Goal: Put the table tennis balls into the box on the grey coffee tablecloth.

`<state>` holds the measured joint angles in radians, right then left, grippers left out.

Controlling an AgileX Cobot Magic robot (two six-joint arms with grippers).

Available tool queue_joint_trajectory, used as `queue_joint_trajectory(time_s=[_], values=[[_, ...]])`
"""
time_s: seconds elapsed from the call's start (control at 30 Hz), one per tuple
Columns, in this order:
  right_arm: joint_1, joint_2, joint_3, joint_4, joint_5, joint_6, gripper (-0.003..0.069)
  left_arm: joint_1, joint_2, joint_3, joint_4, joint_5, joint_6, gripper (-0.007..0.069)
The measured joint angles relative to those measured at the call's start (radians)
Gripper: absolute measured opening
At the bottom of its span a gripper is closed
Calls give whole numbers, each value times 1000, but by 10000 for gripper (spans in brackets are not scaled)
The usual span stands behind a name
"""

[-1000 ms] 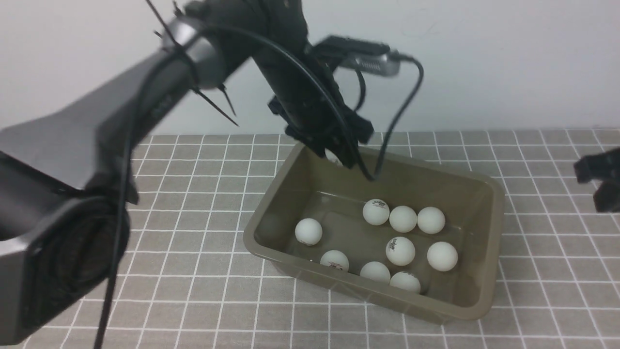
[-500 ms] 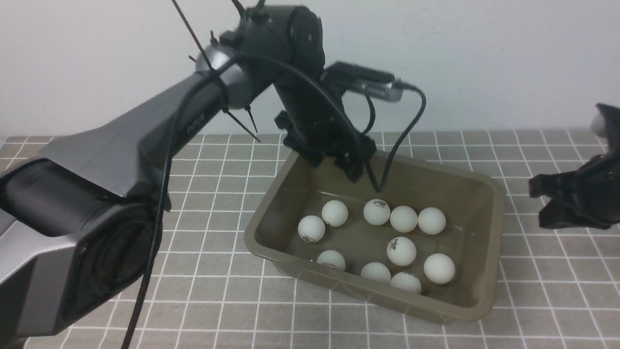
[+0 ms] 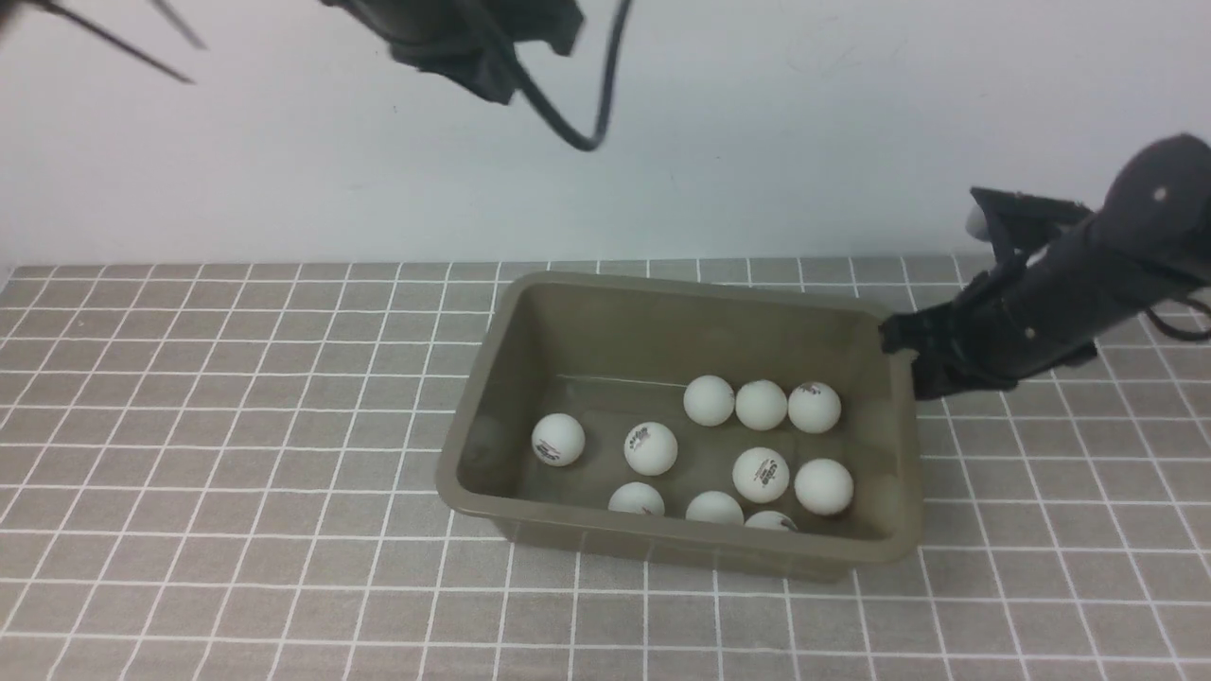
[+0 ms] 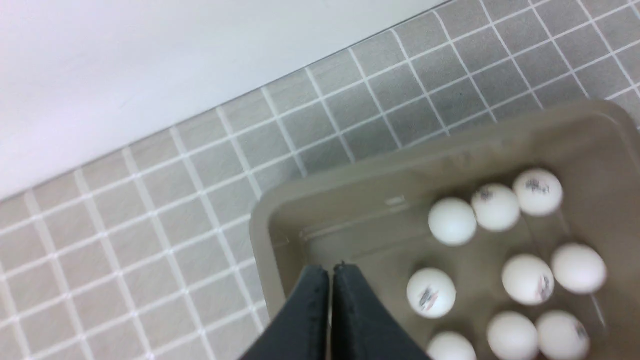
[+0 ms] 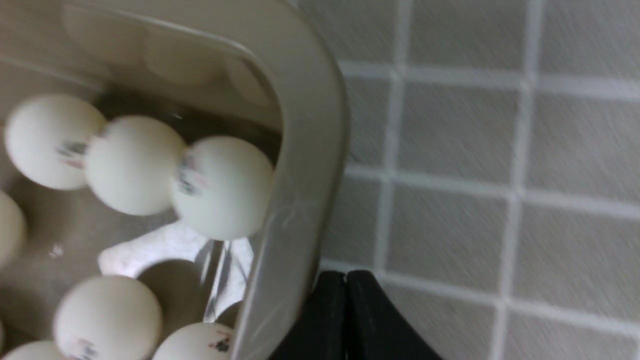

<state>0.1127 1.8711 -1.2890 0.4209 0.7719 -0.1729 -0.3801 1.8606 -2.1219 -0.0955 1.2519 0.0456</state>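
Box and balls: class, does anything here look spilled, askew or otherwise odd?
Nothing is spilled: all ten table tennis balls lie inside the box, none on the tablecloth. The one oddity: the box sits slightly skewed to the cloth's grid lines.

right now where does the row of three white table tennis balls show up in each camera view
Front view: row of three white table tennis balls along the far wall of the olive-brown plastic box, toward its right end.
Left wrist view: the same row, right of centre.
Right wrist view: the row, by the box's rounded corner.
Shared landmark: the box's rolled rim.
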Motion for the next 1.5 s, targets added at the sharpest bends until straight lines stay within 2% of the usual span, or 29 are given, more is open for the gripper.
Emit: queue_joint_trajectory(time_s=[0.1, 0.3, 0.4, 0.53, 0.67, 0.77, 0.97, 1.03, 1.2, 1.37, 1.5], values=[[2, 2, -74, -8, 103, 0, -14, 4, -123, 135, 43, 2, -15, -5], [-27, -124, -69, -32, 221, -1, -14, 4, -290, 289, 87, 3, -53, -5], [-35, -369, -9, -32, 246, -15, -14, 4, -448, 414, 95, -1, -76, -5], [-34, -579, 61, 3, 235, -37, -14, 4, -564, 518, 95, -45, -101, -5], [-34, -923, 227, 56, 137, -70, -14, 4, -737, 701, 95, -191, -137, -5], [-34, -1246, 393, 72, -39, -75, -14, 4, -841, 832, 95, -280, -151, -5], [-34, -1666, 659, 62, -319, -75, -14, 4, -906, 974, 79, -344, -162, -5], [-34, -1756, 733, 39, -376, -75, -14, 4, -910, 998, 74, -351, -162, -5], [-34, -1872, 841, 27, -398, -74, -14, 4, -916, 1015, 71, -371, -162, -5], [-34, -1885, 849, 25, -413, -74, -14, 4, -970, 1031, 79, -388, -162, -5], [-34, -1885, 849, 24, -413, -74, -13, 4, -1107, 1107, 89, -469, -162, -5]])
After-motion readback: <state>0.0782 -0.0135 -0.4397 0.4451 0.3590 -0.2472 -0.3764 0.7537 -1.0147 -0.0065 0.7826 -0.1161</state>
